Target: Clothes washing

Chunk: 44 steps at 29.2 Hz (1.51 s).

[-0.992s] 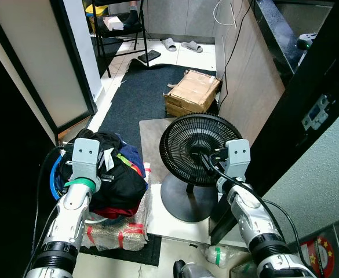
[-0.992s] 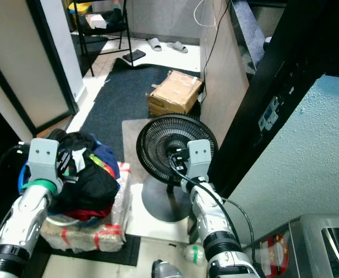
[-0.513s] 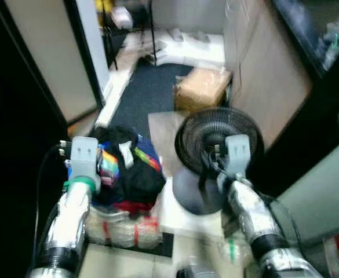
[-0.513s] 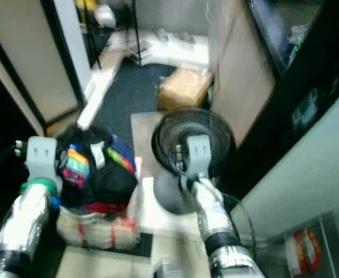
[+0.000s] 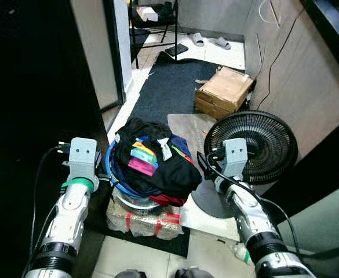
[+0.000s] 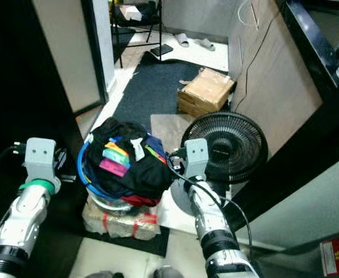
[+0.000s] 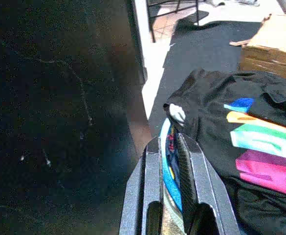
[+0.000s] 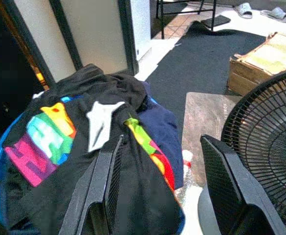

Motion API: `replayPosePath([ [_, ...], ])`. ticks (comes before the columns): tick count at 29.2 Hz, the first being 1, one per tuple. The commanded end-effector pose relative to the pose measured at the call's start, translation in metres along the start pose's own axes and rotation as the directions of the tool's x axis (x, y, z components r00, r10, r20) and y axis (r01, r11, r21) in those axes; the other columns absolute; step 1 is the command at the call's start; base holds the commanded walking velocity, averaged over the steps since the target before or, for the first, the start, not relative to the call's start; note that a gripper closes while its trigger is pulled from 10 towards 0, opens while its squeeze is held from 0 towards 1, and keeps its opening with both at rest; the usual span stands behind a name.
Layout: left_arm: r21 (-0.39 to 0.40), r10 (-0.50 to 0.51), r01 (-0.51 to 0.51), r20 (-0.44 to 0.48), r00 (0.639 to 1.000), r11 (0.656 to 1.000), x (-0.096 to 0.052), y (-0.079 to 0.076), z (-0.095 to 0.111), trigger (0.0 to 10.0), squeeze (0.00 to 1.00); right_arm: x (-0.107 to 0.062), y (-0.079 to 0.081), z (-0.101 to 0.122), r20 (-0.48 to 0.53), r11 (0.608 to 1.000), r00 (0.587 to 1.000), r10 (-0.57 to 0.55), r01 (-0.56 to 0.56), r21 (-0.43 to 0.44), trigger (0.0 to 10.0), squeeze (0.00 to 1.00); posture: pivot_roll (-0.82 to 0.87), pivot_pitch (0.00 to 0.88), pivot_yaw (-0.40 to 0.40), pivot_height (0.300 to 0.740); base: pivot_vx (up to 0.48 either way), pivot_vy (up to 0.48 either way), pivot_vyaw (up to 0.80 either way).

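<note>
A blue laundry basket (image 5: 116, 184) heaped with dark clothes (image 5: 157, 165), one with bright colour stripes, stands on a plastic-wrapped bundle (image 5: 143, 220). My left gripper (image 5: 102, 175) is at the basket's left side. In the left wrist view its fingers (image 7: 184, 164) are slightly apart, with the blue rim (image 7: 168, 169) seen through the gap. My right gripper (image 5: 207, 159) hovers at the basket's right side, between it and a black floor fan (image 5: 251, 147). In the right wrist view its fingers (image 8: 106, 181) stand wide open, pointing at the clothes (image 8: 84, 147) and holding nothing.
A dark wall and door frame (image 5: 94, 63) close in on the left. A cardboard box (image 5: 224, 92) lies on the dark mat (image 5: 163, 87) beyond the basket. The wooden panel (image 5: 296, 81) rises to the right. Slippers and a chair sit far back.
The whole picture has shifted, so the camera has moved; the basket now sits nearer the middle. The right gripper, earlier before the fan, is now between fan and basket.
</note>
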<state>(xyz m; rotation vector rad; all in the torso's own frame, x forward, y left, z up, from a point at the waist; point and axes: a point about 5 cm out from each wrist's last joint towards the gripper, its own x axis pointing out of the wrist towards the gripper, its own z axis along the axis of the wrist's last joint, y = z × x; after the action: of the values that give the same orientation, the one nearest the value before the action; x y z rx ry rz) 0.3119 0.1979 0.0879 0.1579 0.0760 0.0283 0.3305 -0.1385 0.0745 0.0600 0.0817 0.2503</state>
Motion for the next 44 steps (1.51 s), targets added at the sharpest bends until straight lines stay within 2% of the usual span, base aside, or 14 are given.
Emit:
replayPosePath([
  [1, -0.003, -0.007, 0.007, -0.023, 1.000, 1.000, -0.0017, -0.0035, -0.0044, 10.0, 0.00, -0.0037, -0.0041, -0.0048, -0.016, 1.000, 1.000, -0.011, 0.011, 0.000, 10.0, 0.00, -0.01, 0.019, 0.002, 0.740, 0.000, 0.000, 0.00],
  [11, -0.003, 0.000, 0.000, -0.017, 1.000, 1.000, -0.0021, -0.0029, -0.0047, 10.0, 0.00, -0.0030, -0.0027, -0.0046, -0.018, 1.000, 1.000, -0.006, 0.005, -0.004, 10.0, 0.00, -0.01, 0.022, 0.001, 0.740, 0.101, 0.000, 0.00],
  [35, 0.004, 0.007, -0.007, -0.027, 1.000, 1.000, -0.0016, -0.0031, -0.0064, 10.0, 0.00, -0.0031, -0.0032, -0.0050, -0.020, 1.000, 1.000, -0.004, 0.003, -0.007, 10.0, 0.00, -0.01, 0.016, 0.000, 0.740, 0.326, 0.000, 0.00],
  [44, 0.007, 0.013, -0.012, -0.038, 0.999, 1.000, -0.0006, -0.0025, -0.0075, 10.0, 0.00, -0.0024, -0.0028, -0.0046, -0.020, 1.000, 1.000, 0.000, 0.000, -0.009, 10.0, 0.00, -0.01, 0.011, -0.001, 0.740, 0.000, 0.000, 0.00],
])
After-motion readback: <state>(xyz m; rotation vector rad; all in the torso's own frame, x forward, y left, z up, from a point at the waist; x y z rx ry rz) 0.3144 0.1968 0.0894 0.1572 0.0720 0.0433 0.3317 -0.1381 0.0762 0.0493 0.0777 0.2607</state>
